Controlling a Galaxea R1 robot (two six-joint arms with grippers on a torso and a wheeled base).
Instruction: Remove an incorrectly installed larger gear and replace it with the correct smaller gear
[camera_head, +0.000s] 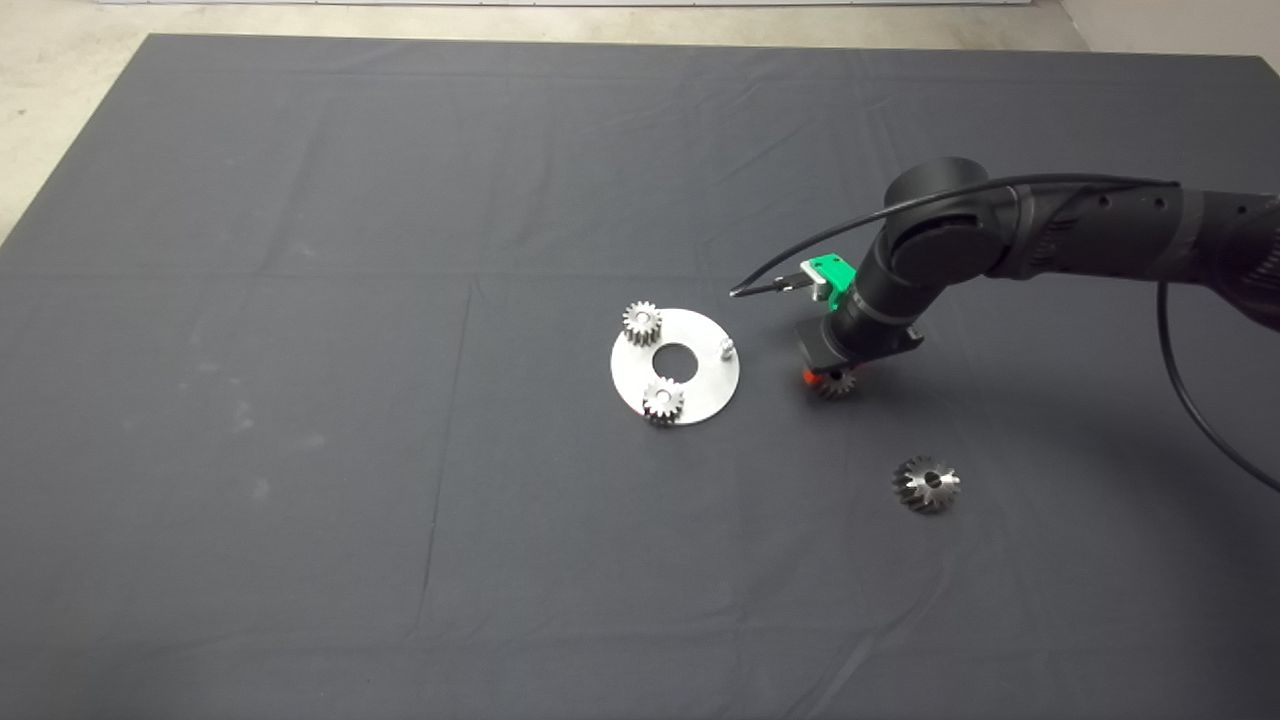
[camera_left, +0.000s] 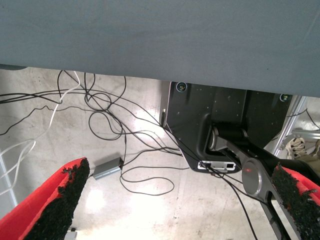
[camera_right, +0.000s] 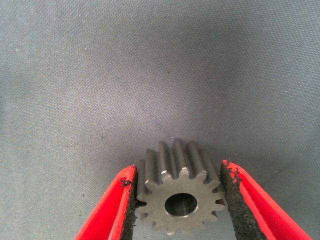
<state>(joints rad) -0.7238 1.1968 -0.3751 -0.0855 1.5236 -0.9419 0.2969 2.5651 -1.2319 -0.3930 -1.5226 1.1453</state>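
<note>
Gripping smaller gear (camera_right: 181, 200) between right gripper (camera_right: 180, 202) pads, right of centre, low over mat (camera_head: 300, 450). Empty peg (camera_head: 728, 347) on plate (camera_head: 700, 395) just left: next target. Larger gear (camera_head: 926, 484) lower right, already off. Left gripper (camera_left: 180, 210) parked, spread, empty.

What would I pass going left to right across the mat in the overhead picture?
Round plate carrying two silver gears and a bare peg → small gear in the right pincer → big shiny gear, lying alone.
</note>
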